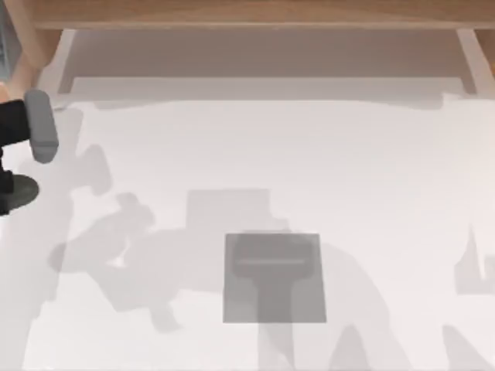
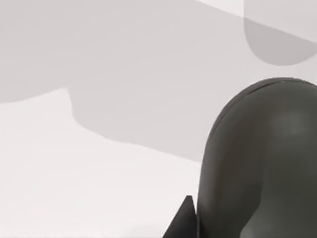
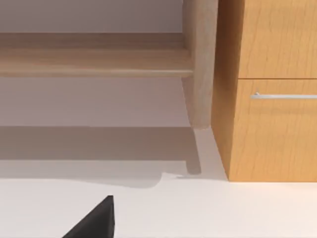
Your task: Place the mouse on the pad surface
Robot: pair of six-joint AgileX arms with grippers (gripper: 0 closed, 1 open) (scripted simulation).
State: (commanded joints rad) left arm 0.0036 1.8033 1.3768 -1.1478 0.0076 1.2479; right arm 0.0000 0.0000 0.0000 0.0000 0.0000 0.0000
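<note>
You have a white table (image 1: 371,154) crossed by soft grey shadows. In the right wrist view, a wooden cabinet (image 3: 272,124) with a slim metal handle (image 3: 285,95) stands on the table.

The pad (image 1: 274,278) is a plain, flat, mid-grey rectangle with sharp edges. It lies near the front middle of the table, with a darker shadow across it.

Your left arm (image 1: 11,127) sits at the table's left edge, carrying a grey rounded bar (image 1: 39,127).

In the left wrist view, a smooth dark grey dome (image 2: 257,168) looms close. It is the mouse.

A black sliver of the left claw (image 2: 183,223) shows beside the dome, and another of the right claw (image 3: 94,220) shows above bare table. You cannot tell how far either claw is open.
</note>
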